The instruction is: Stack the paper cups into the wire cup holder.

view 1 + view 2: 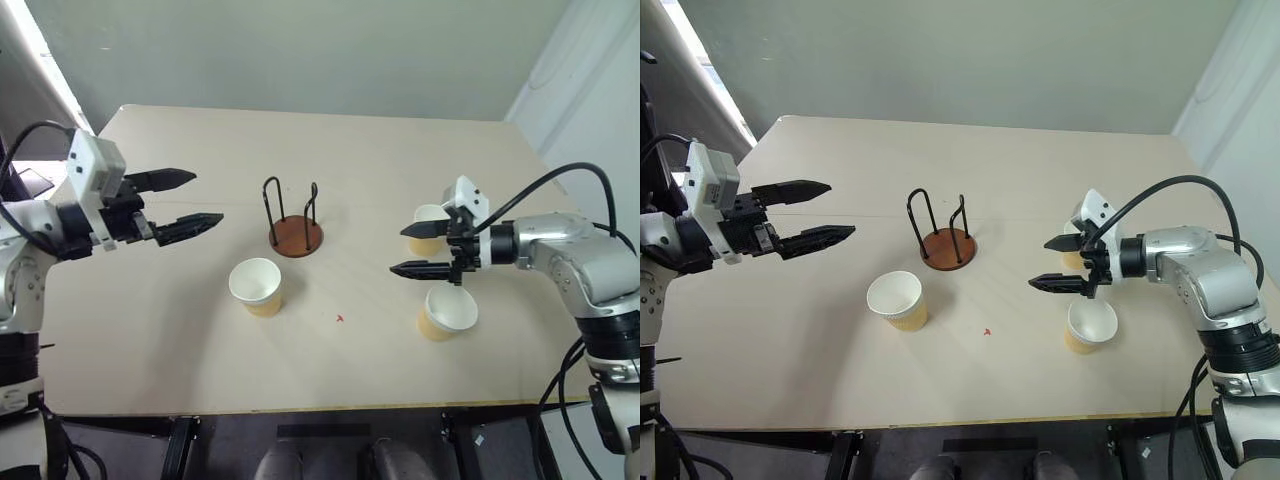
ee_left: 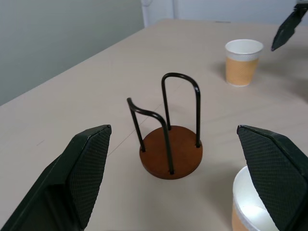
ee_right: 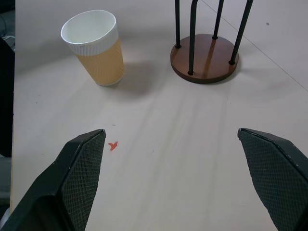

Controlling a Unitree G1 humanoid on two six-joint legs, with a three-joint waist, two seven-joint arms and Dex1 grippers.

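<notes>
On table, tan white-rimmed paper cups [image 1: 256, 286], empty reddish-based wire cup holder [image 1: 296, 236]

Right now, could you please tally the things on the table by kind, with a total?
Paper cups: 3, one in front of the holder, one behind the right gripper, one below it
Wire cup holder: 1, empty
Red mark on the table: 1
Total: 5
</notes>
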